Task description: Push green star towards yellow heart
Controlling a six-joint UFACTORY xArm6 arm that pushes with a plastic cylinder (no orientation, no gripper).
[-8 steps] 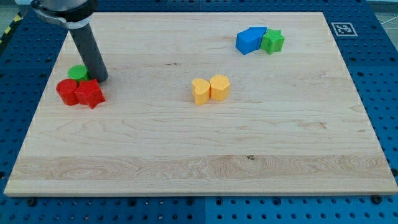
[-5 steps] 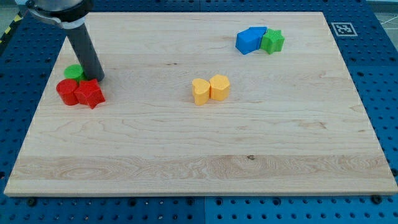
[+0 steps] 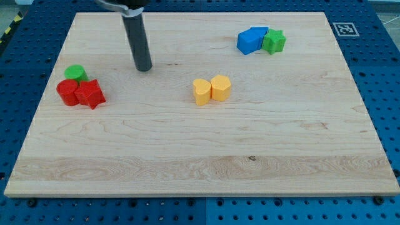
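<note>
The green star (image 3: 274, 41) lies near the view's top right, touching a blue block (image 3: 251, 40) on its left. The yellow heart (image 3: 201, 91) sits at mid-board, touching a second yellow block (image 3: 220, 87) on its right. My tip (image 3: 144, 67) stands on the board left of the centre, well to the left of the yellow heart and far from the green star. It touches no block.
At the view's left a green round block (image 3: 76, 72) sits above a red round block (image 3: 67, 92) and a red star (image 3: 90, 94), all bunched together. The wooden board (image 3: 206, 156) lies on a blue perforated table. A marker tag (image 3: 345, 29) is beyond the top right corner.
My tip has moved right and slightly up, away from the green round block and the red blocks at the left. The green round block has moved slightly left; no other block has moved.
</note>
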